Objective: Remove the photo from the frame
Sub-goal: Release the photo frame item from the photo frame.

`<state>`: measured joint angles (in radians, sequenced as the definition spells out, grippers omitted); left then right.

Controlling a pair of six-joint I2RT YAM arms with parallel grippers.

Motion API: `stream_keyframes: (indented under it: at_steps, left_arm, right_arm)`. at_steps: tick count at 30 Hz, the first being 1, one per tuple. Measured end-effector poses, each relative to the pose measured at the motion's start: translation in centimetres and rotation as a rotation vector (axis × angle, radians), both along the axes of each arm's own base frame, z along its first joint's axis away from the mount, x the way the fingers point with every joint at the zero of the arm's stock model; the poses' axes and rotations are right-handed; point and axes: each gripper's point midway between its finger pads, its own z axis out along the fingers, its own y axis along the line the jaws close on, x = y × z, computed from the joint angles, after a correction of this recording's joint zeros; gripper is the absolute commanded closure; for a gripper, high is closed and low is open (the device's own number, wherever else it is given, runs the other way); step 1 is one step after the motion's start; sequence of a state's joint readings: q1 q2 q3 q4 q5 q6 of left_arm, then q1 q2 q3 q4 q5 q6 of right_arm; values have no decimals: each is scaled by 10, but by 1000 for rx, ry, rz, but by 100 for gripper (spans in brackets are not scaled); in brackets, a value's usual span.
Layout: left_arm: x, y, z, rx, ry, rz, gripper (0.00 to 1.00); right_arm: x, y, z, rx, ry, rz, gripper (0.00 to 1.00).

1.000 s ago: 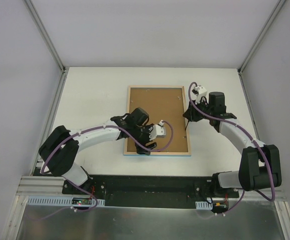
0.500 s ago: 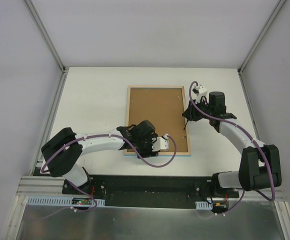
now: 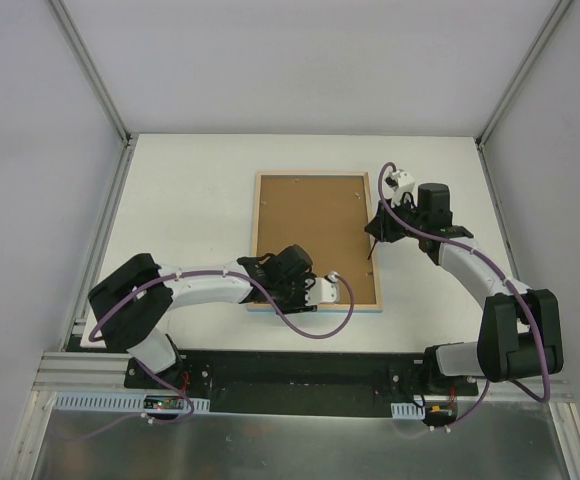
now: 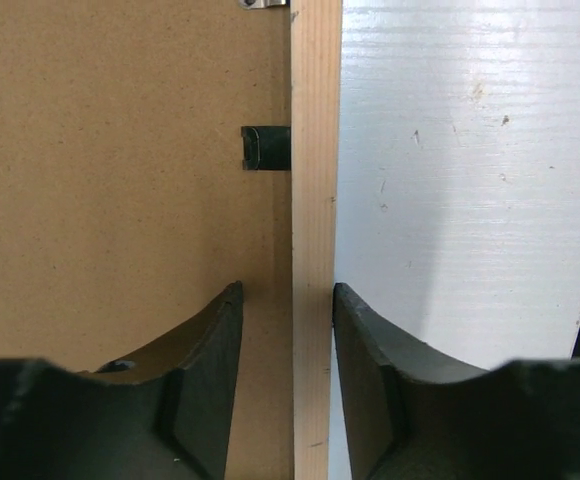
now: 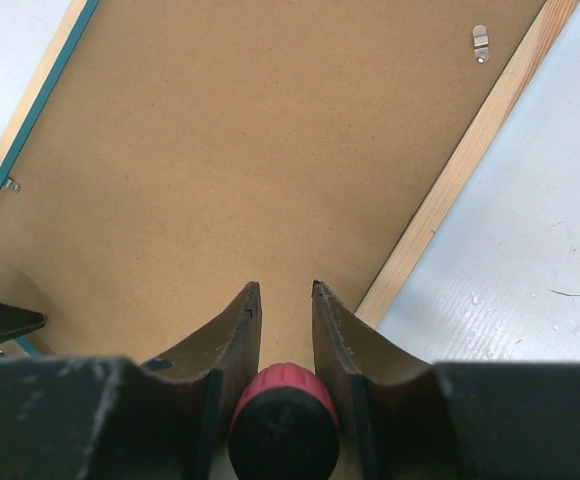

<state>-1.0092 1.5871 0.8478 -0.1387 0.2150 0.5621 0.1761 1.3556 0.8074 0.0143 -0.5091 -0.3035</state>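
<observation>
Left pincer (image 4: 288, 290) lower, astride frame (image 4: 315, 130) rim

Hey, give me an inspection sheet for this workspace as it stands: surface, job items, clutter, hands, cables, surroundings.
Surface: white table, lightly scuffed.
Job's things: large rectangular frame lies back up, showing its brown fibreboard panel rimmed in pale wood; a black retaining clip sits at the rim; photo not visible.
Clutter: nothing seen.
Hands: left hand open, fingers straddling the frame's wooden rim; right hand shut on a red-handled screwdriver above the panel.
Cables: purple cables run along both arms; the left one loops over the frame's near edge.
Surroundings: plain grey enclosure walls.
</observation>
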Motion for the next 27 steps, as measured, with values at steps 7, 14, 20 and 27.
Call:
stream_keyframes:
  at_steps: [7, 14, 20, 27]
  left_arm:
    - [-1, -5, 0, -8, -9, -9, 82]
    - [3, -12, 1, -19, -7, 3, 91]
    - [3, -13, 1, -21, -5, 11, 97]
    - [4, -14, 1, -21, -4, 13, 100]
  right_arm:
    - [4, -6, -3, -32, -6, -37, 99]
    - [7, -10, -9, -75, -9, -64, 99]
    - [8, -11, -15, -119, -16, -68, 99]
    - [11, -16, -19, -159, -22, -83, 99]
